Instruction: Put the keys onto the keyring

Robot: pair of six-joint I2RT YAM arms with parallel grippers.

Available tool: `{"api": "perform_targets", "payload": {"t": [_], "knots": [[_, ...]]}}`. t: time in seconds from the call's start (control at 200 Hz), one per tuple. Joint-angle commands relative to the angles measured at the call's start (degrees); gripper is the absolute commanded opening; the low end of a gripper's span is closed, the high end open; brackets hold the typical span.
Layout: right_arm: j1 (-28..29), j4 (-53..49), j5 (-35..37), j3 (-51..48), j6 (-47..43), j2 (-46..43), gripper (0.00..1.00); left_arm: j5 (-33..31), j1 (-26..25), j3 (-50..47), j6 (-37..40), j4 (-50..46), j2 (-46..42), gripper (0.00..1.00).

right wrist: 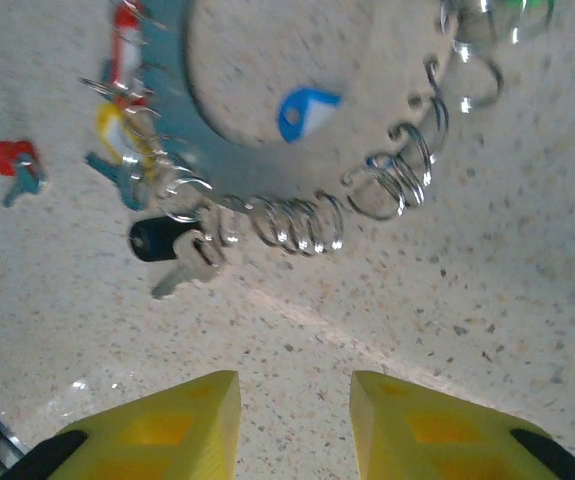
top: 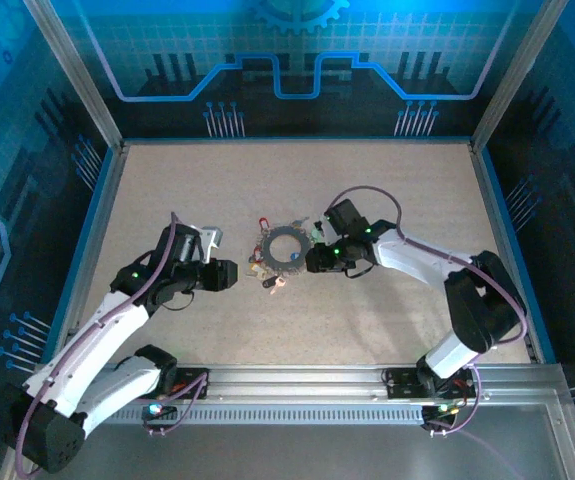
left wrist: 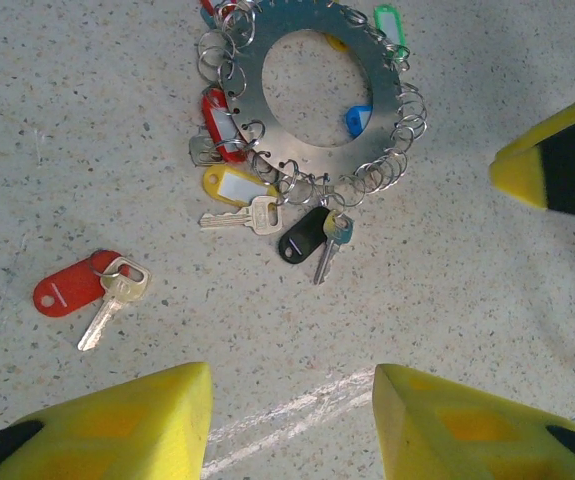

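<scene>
Left tool (left wrist: 292, 405) hangs spread over the bench (left wrist: 487, 320), with nothing between its yellow fingers. Right tool (right wrist: 295, 405) is spread and empty too, facing it from the far side of the keyring.

The keyring (left wrist: 267, 150) lies flat just ahead of the left tool's fingertips, between the two tools. It is a stiff metal band, thin and probably slick. I judge it hard to lift off the bench except by an edge, and likely to slide if nudged.

Small wire loops (left wrist: 387, 165) fringe its rim, and several carry keys already. A yellow key (left wrist: 237, 187) and a black key (left wrist: 302, 237) hang on the side nearest the left tool.

One red key (left wrist: 72, 288) lies loose ahead of the left tool, toward the left finger in its wrist view and well apart from the band. It looks light and apt to skitter. Its plastic head is the thickest part and the likeliest place to pinch, which leaves its loop end free for threading.
</scene>
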Motion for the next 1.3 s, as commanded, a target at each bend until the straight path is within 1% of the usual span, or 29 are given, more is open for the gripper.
{"api": "perform_targets", "payload": {"t": [0.0,0.085,0.195,0.41,0.56,1.096,1.296], "knots": [[1.0,4.6,-3.6,-0.9,5.5,2.5,0.34,-0.9,0.4,-0.5,-0.3,-0.5,0.0,0.48],[0.7,8.0,-2.9,-2.2,7.3,3.1,0.33,-1.0,0.4,-0.5,0.0,-0.5,0.4,0.48],[-0.5,13.9,-4.8,-4.4,9.7,4.3,0.33,-0.9,0.5,-0.3,0.1,-0.6,1.0,0.48],[-1.1,14.9,-3.8,-4.5,9.7,6.9,0.28,-0.7,0.4,-0.3,0.3,-0.6,1.4,0.48],[-1.5,15.8,-2.6,-5.5,10.3,7.1,0.29,-0.5,0.5,-0.1,0.3,-0.7,1.6,0.48],[-1.9,20.2,-3.9,-5.8,10.4,9.8,0.27,-0.4,0.4,-0.1,0.5,-0.7,1.4,0.47],[-2.2,20.6,-4.3,-5.5,11.0,10.8,0.23,-0.3,0.4,-0.2,0.5,-0.8,1.5,0.48]]}}
